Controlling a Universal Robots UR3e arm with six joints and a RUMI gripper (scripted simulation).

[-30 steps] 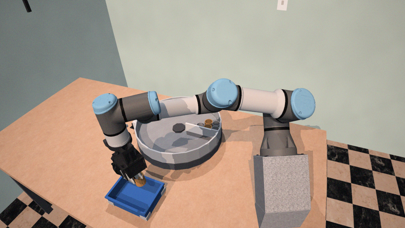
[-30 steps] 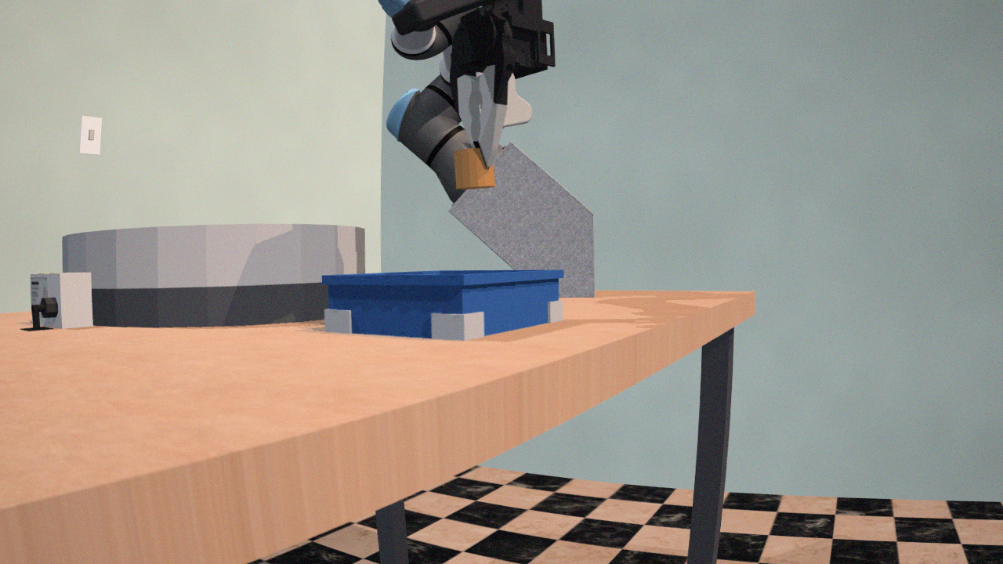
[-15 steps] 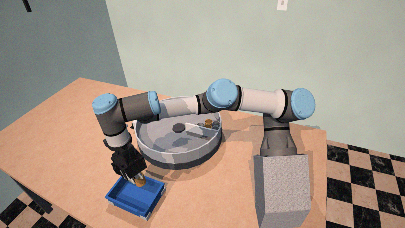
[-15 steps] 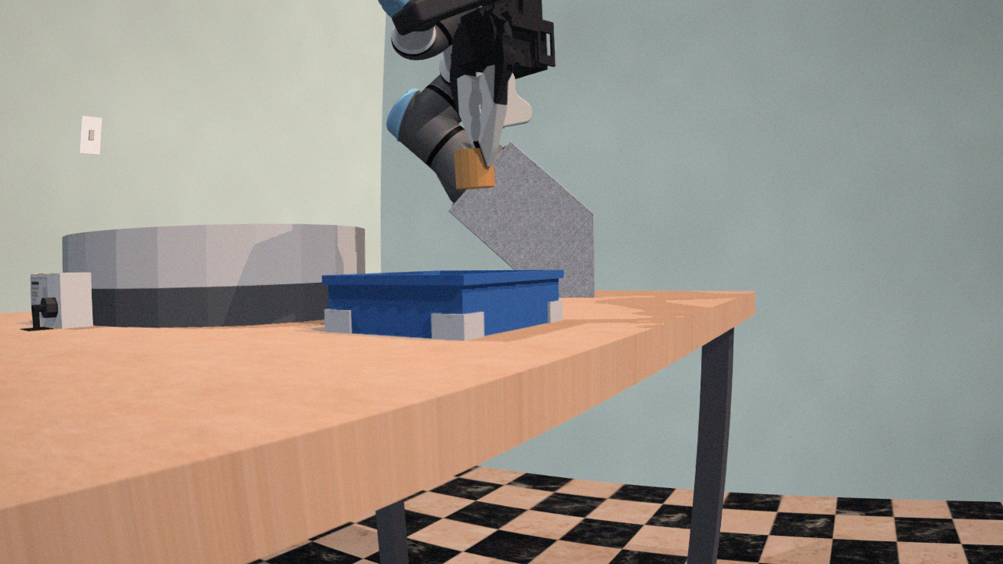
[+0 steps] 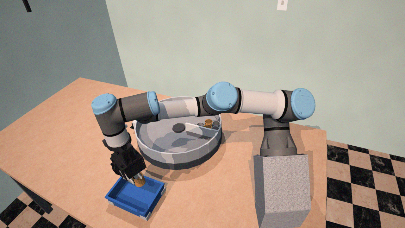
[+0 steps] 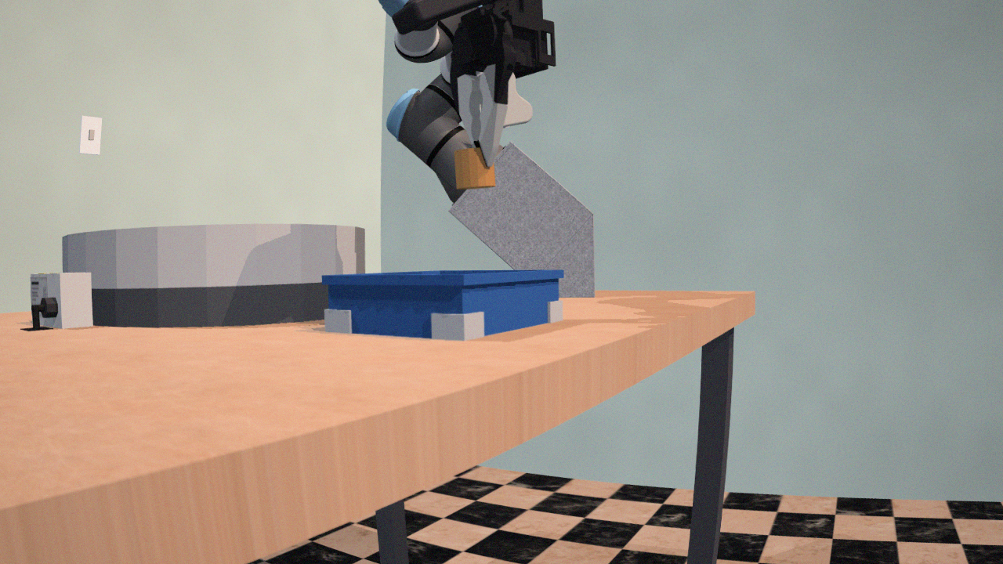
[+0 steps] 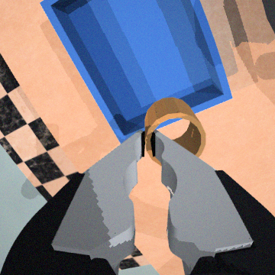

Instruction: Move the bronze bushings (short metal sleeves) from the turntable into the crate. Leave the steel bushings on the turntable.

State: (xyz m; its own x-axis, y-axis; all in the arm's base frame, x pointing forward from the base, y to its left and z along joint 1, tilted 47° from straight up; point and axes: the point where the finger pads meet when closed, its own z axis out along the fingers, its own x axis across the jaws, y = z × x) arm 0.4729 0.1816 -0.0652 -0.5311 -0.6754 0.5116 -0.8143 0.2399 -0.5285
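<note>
The blue crate [image 5: 127, 208] [image 6: 392, 309] [image 7: 85, 72] sits nearest in the top view, with no bushing visible on its floor there. Above its far side hangs a bronze bushing [image 5: 139, 181] [image 6: 471, 170] [image 7: 164, 107], well over rim height; I cannot tell whether it wholly clears the rim. The claw [image 5: 135, 180] [image 6: 482, 150] [image 7: 147, 132] is narrow, pinching the sleeve's wall, one tip in the bore and one outside. The metal should be stiff, fairly heavy for its size and a little slippery; held off-centre, it could swivel or tip. That thin wall suits a straight pinch near the top, lowered gently before release. Farther off, right of centre on the turntable [image 5: 175, 157] [image 6: 182, 255], two more bronze sleeves [image 5: 208, 122] stand crowded by steel ones [image 5: 215, 123], so slim tips seem wise there too
</note>
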